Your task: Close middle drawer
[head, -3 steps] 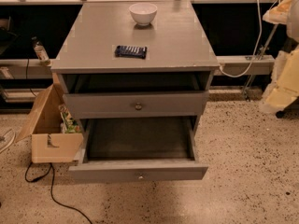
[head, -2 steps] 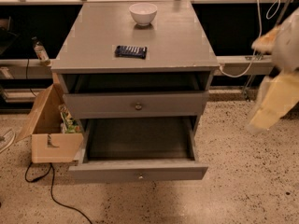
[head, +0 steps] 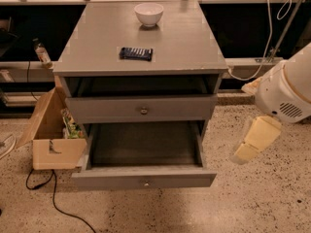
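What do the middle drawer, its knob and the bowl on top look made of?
The middle drawer looks like wood painted matte grey: flat front, no shine. Its knob is small and round, maybe metal, too small to be sure. The bowl is glossy white, likely ceramic. The gripper hangs right of the cabinet, apart from the drawer.

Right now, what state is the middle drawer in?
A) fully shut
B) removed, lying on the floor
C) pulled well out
A: the middle drawer is fully shut; the end effector hangs to its right, not touching it.
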`<state>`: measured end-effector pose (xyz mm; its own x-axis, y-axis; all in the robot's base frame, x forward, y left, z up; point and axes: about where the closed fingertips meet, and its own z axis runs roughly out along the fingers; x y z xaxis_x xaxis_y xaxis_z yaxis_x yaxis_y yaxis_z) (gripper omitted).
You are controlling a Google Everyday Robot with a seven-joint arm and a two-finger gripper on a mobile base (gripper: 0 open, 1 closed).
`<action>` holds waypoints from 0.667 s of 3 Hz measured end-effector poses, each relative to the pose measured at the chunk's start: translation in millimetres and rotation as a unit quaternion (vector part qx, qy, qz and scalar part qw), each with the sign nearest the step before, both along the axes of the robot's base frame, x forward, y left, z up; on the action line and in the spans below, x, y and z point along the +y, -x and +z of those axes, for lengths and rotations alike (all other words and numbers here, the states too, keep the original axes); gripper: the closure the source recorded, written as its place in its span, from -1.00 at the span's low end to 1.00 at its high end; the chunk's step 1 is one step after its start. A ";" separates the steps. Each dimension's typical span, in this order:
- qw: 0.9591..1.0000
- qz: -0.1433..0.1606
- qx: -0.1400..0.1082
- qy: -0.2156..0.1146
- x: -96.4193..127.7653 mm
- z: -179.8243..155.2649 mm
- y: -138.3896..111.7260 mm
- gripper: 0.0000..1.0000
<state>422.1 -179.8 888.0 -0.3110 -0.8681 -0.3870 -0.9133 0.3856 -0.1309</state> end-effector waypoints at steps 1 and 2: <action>1.000 0.002 0.015 -0.002 0.6 -26.6 -3.9 -1.00; 0.999 0.008 0.041 -0.022 7.4 -96.9 -12.8 -1.00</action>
<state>434.8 -172.4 791.2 -0.3292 -0.8564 -0.3978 -0.9266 0.3740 -0.0385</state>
